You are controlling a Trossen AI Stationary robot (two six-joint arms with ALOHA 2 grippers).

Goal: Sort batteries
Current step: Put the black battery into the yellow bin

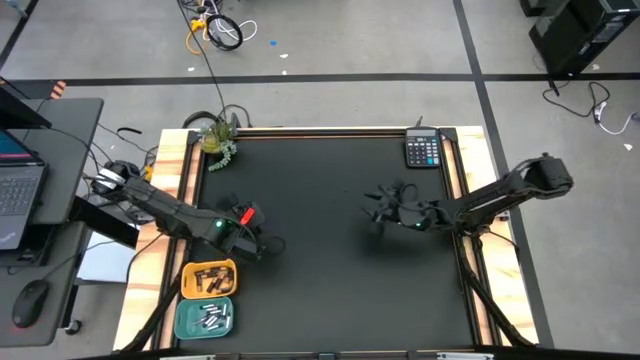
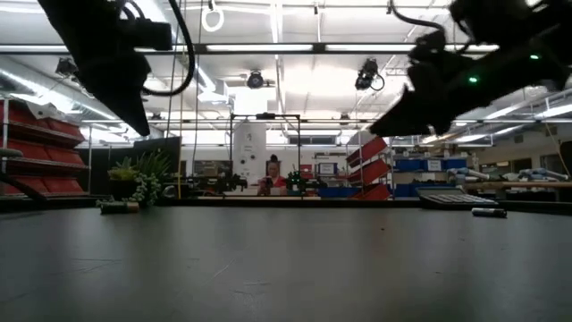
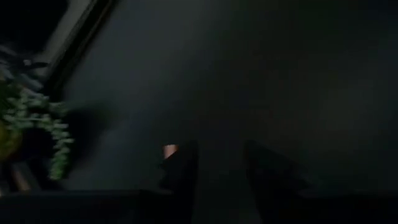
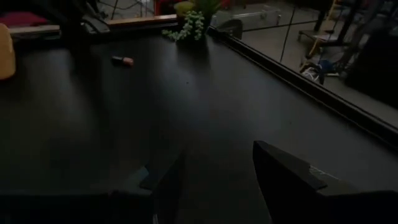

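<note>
One dark battery with a copper end (image 4: 122, 60) lies on the black mat near the plant; it also shows in the low view (image 2: 119, 207). Another small battery (image 2: 487, 212) lies by the calculator (image 1: 423, 150). A yellow tray (image 1: 190, 290) holds dark batteries, and a teal tray (image 1: 185, 322) holds white ones. My left gripper (image 1: 265, 243) hangs open above the mat just beyond the yellow tray. My right gripper (image 1: 378, 205) hangs open and empty above the mat's middle right. A small orange-pink spot (image 3: 169, 150) shows beside a left finger; I cannot tell what it is.
A small potted plant (image 1: 218, 138) stands at the mat's far left corner and the calculator at the far right corner. Wooden rails (image 1: 170, 190) frame the mat. A person sits far behind the table (image 2: 271, 176).
</note>
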